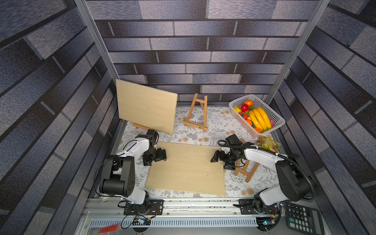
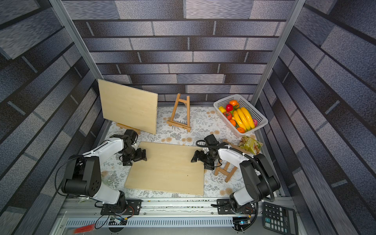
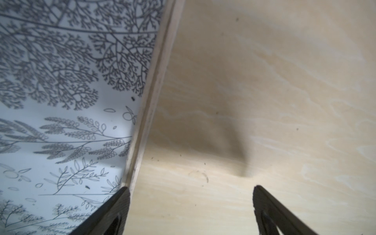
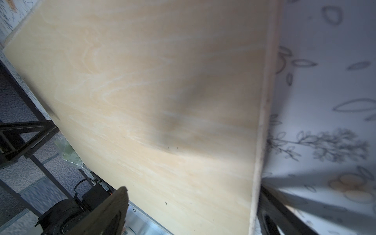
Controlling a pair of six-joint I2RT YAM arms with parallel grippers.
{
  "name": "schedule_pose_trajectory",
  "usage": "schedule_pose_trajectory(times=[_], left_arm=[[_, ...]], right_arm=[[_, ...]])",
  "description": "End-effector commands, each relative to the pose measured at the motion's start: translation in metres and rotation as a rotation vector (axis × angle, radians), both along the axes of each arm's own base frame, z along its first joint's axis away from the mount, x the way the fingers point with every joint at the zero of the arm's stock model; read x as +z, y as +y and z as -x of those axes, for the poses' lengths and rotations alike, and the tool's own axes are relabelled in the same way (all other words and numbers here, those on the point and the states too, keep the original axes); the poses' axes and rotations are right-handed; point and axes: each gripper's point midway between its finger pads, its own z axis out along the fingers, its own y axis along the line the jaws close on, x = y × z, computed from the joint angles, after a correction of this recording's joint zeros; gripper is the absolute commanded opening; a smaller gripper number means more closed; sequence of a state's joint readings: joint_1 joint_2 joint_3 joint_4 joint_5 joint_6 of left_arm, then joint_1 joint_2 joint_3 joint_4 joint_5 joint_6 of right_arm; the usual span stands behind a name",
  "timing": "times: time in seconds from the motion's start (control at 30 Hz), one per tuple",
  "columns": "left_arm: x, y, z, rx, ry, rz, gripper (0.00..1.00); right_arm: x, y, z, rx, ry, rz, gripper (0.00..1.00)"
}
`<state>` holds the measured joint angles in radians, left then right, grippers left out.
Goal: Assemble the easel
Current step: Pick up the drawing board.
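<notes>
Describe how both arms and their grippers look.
The left arm and right arm: white shells, black joints. The left gripper and right gripper: black, triangular cut-out fingers. A ribbed black hose follows the right arm; thin black wires loop beside the left.

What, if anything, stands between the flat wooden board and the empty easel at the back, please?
Nothing visible does: only bare floral tablecloth lies between the flat wooden board and the empty easel behind it. The loaded easel and the fruit basket stand off to either side.
</notes>
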<state>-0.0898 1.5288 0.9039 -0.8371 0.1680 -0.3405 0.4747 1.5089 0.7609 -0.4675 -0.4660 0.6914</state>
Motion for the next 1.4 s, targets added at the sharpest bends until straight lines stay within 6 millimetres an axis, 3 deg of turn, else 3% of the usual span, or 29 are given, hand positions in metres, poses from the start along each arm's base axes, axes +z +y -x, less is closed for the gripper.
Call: schedule_pose_trajectory(times=[0.0, 0.4, 0.7, 0.9, 1.1, 1.37], left_arm=[[-0.002, 0.001, 0.002, -0.007, 0.011, 0.005, 0.96], [-0.013, -0.002, 0.003, -0.026, 0.045, 0.006, 0.95], [0.002, -0.004, -0.006, -0.052, -0.024, 0.015, 0.95], [-0.007, -0.007, -0.003, -0.049, -0.005, 0.029, 0.95], [-0.022, -0.011, 0.004, -0.049, 0.026, 0.051, 0.95], [-0.024, -0.031, 0.002, -0.068, 0.024, 0.095, 0.95]], right_arm=[[-0.033, -0.011, 0.021, 0.015, 0.069, 0.062, 0.97], [-0.038, -0.01, 0.02, 0.018, 0.082, 0.06, 0.97], [-0.043, -0.009, 0.021, 0.025, 0.097, 0.057, 0.97], [-0.043, -0.008, 0.02, 0.028, 0.094, 0.057, 0.97], [-0.039, -0.009, 0.02, 0.034, 0.081, 0.058, 0.99], [-0.02, -0.008, 0.011, 0.032, -0.031, 0.01, 0.99]])
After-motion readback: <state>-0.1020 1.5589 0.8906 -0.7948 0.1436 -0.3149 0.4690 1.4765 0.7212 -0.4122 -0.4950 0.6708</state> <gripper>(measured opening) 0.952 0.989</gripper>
